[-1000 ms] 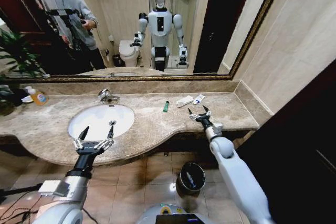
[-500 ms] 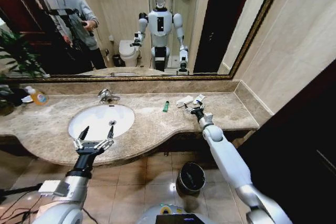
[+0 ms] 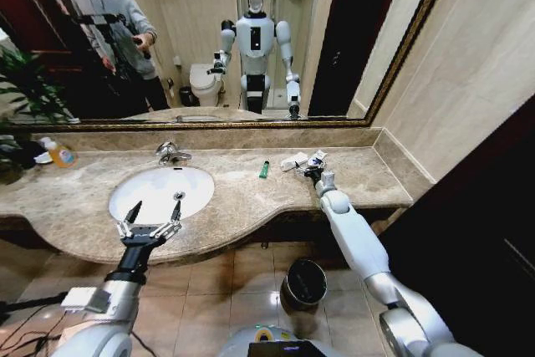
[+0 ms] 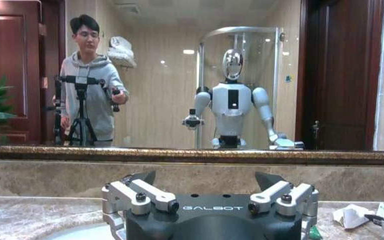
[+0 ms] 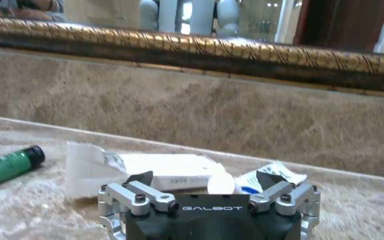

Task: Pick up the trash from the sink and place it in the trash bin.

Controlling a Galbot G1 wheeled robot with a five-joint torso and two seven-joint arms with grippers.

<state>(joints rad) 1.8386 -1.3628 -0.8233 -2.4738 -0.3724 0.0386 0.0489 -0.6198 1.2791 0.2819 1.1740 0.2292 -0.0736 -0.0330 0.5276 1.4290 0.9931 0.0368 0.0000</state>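
Observation:
The trash lies on the counter right of the sink [image 3: 155, 194]: a green stick [image 3: 264, 170] [image 5: 8, 162], a white flat tube [image 3: 293, 160] [image 5: 168, 167] and a blue-and-white tube [image 3: 318, 156] [image 5: 267, 178]. My right gripper [image 3: 311, 170] [image 5: 205, 181] is open, low over the counter, just in front of the two tubes, its fingers reaching toward the blue-and-white one. My left gripper [image 3: 153, 221] [image 4: 205, 179] hangs open over the sink's front rim. The dark trash bin [image 3: 305, 282] stands on the floor under the counter.
A chrome faucet [image 3: 171, 154] stands behind the basin. A yellow-orange bottle [image 3: 60, 155] and a plant [image 3: 21, 89] are at the far left. The mirror and backsplash [image 5: 178, 100] rise right behind the tubes. A wall closes off the counter's right end.
My right arm has stretched forward across the counter, carrying its open gripper up to the white tubes. The left arm has stayed still.

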